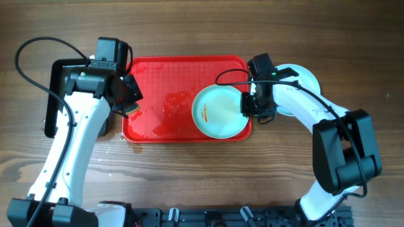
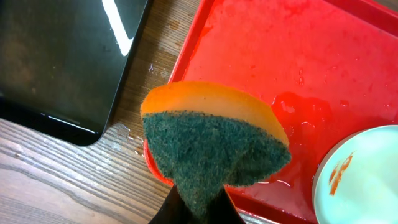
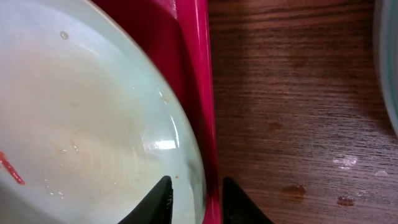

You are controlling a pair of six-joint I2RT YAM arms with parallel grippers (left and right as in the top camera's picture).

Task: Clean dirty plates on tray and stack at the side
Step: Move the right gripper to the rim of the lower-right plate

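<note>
A pale mint plate (image 1: 218,112) with an orange smear lies at the right end of the red tray (image 1: 158,72). My right gripper (image 1: 250,105) is closing on its right rim; in the right wrist view one finger lies over the plate (image 3: 93,112) and the other outside the tray's rim (image 3: 196,74), the gripper (image 3: 194,194) about to nip the edge. My left gripper (image 1: 129,99) is shut on an orange and green sponge (image 2: 211,137) above the tray's left edge (image 2: 280,50); its fingers (image 2: 199,213) barely show. The plate (image 2: 367,180) sits at the lower right there.
A glossy black tray (image 1: 57,75) lies left of the red tray, also in the left wrist view (image 2: 62,56). Another pale plate (image 1: 306,79) rests on the wood right of the tray, partly under my right arm; its edge shows in the right wrist view (image 3: 388,62). Water pools on the tray (image 2: 298,112).
</note>
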